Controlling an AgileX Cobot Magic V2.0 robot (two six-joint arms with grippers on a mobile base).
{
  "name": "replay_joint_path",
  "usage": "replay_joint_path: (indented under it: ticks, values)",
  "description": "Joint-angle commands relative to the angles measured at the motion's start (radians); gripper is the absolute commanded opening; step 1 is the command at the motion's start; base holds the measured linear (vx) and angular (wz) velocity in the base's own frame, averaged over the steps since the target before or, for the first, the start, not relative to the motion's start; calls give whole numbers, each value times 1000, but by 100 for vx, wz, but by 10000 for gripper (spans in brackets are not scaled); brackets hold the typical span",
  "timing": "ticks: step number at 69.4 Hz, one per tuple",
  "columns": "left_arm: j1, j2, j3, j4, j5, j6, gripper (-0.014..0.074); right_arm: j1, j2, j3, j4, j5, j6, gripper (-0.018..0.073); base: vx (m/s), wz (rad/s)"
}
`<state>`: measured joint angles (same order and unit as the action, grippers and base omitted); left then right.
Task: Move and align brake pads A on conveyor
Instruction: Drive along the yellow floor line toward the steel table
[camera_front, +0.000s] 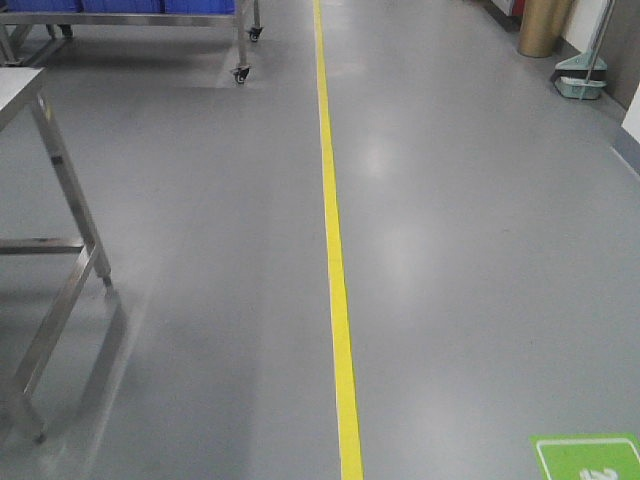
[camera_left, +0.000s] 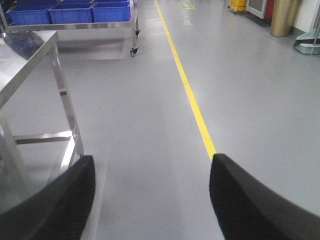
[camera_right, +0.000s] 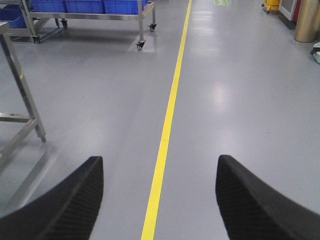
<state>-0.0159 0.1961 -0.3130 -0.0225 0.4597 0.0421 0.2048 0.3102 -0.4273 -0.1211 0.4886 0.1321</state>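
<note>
Neither the four flat dark-grey brake pads A nor the dark charcoal conveyor with its red edge strips appears in any view. All three cameras look down an aisle of smooth grey floor (camera_front: 480, 250) split by a painted yellow line (camera_front: 335, 250).

The left end effector (camera_left: 152, 160) has its two black textured fingers (camera_left: 65, 200) spread wide with only floor between them. The right end effector (camera_right: 160, 160) is spread just as wide and is equally bare.

A shiny stainless-steel worktop on thin legs (camera_left: 25, 55) stands to the left. Beyond it is a wheeled steel rack carrying blue plastic bins (camera_left: 75, 12). Only a sliver of the worktop's top shows, so I cannot tell whether anything lies on it.

Judging from this, the step in hand is travel or approach (no handling has begun), and the task looks to be at its very start. The next move calls for bringing the conveyor into sight, probably by turning or driving the base. Only then can an arm reach for a pad, so finding the belt comes before any grasp.
</note>
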Motion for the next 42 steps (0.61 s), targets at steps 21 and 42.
replay_joint_path:
  ticks: [21, 42]
  values:
    - [-4, 6, -26, -6, -75, -7, 464, -4, 15, -28, -13, -71, -4, 468, 65, -6]
    - [-4, 6, -26, -6, -75, -7, 464, -4, 15, -28, -13, -69, -4, 468, 64, -2]
